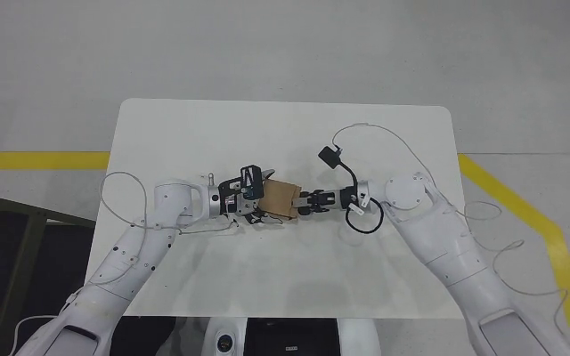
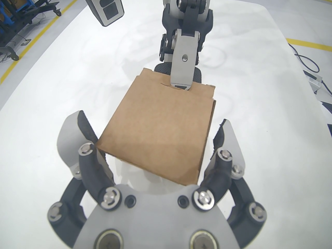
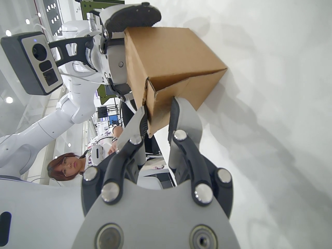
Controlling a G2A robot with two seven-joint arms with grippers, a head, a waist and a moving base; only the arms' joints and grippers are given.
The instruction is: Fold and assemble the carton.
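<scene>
Right gripper point(image 3: 159, 107) pinches an end flap of the carton point(image 3: 171, 60), fingers nearly together; left gripper point(image 2: 153, 120) stands wide open astride the opposite end, midway between the side edges of the table point(image 1: 401, 133).

No legible text, label, number or brand mark in any view. The carton point(image 2: 158, 128) faces are plain brown cardboard, unprinted. Yellow floor stripe point(image 1: 53, 160) — a plain line, no lettering.

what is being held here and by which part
The carton: the right gripper pinches a flap edge at one end. The left gripper sits at the opposite end; it is open and does not grip.
</scene>
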